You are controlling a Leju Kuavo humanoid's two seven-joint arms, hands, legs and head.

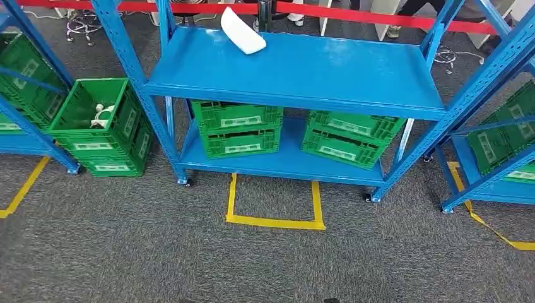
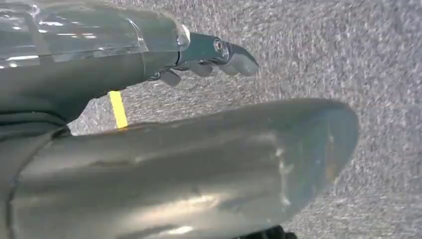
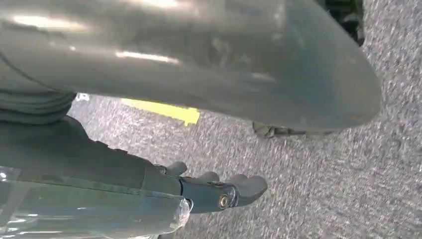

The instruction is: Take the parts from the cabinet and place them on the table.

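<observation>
White labels [image 1: 243, 120] front the green crates [image 1: 238, 128]; their writing is unreadable.

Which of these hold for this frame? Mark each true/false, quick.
1. A white part lies on the blue rack's upper shelf. True.
2. The left hand holds a part. False: it hangs over grey carpet, holding nothing.
3. Green crates sit on the rack's bottom shelf. True.
4. The yellow floor tape forms a closed circle. False: it is a squared outline, open toward the rack.
5. The right hand grips a crate. False: it holds nothing.
</observation>
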